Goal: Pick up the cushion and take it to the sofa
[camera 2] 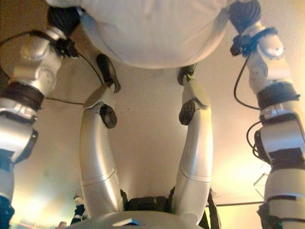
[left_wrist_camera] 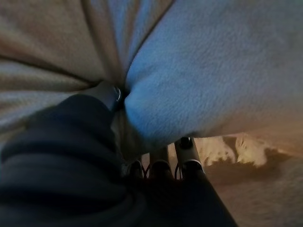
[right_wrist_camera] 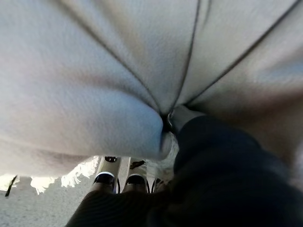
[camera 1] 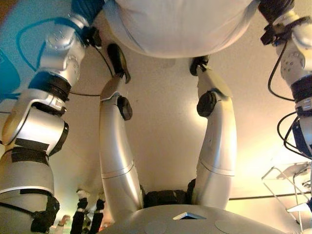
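Note:
A pale grey cushion (camera 1: 180, 24) is held up between my two hands at the top of the eye views, above the floor. My left hand (camera 1: 87, 9) grips its left end and my right hand (camera 1: 275, 9) grips its right end; only their dark covers show there. In the left wrist view the thumb (left_wrist_camera: 111, 94) digs into a fold of the cushion (left_wrist_camera: 213, 71) and the fingers (left_wrist_camera: 189, 153) curl under its edge. In the right wrist view the thumb (right_wrist_camera: 182, 116) presses into the cushion (right_wrist_camera: 94, 85) with the fingers (right_wrist_camera: 116, 172) below it. No sofa is in view.
Beige floor (camera 1: 165, 126) lies below the cushion. A white wire rack (camera 1: 287, 180) stands at the lower right. A blue object (camera 1: 7, 73) shows at the left edge. A pale fringed cushion edge (left_wrist_camera: 246, 149) shows past the left fingers.

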